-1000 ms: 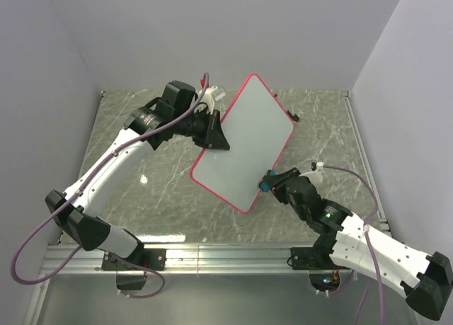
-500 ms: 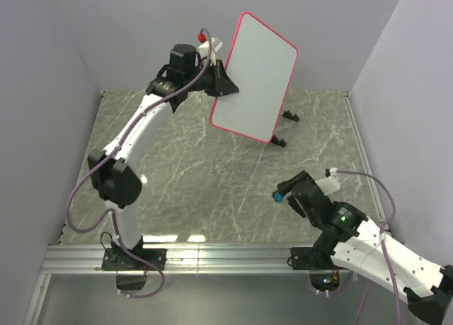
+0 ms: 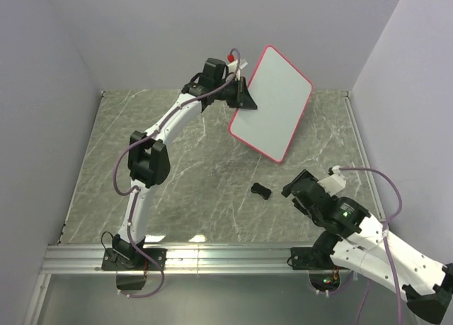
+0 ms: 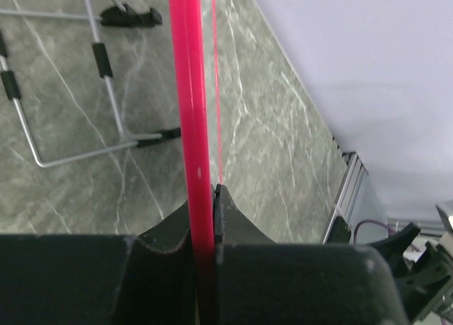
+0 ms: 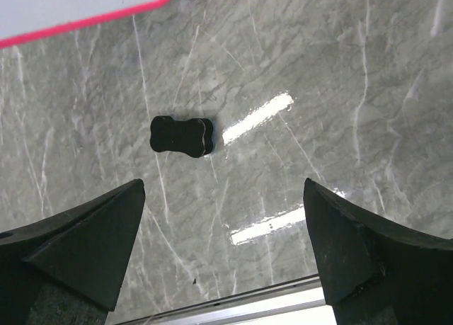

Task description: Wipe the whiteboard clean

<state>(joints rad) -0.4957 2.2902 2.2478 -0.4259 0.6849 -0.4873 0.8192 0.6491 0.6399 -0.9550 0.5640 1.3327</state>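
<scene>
one whiteboard [image 3: 274, 105] edge inside left claw [image 3: 245, 100]

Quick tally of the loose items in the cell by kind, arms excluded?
whiteboard: 1
small black block: 1
wire stand: 1
Total: 3
</scene>
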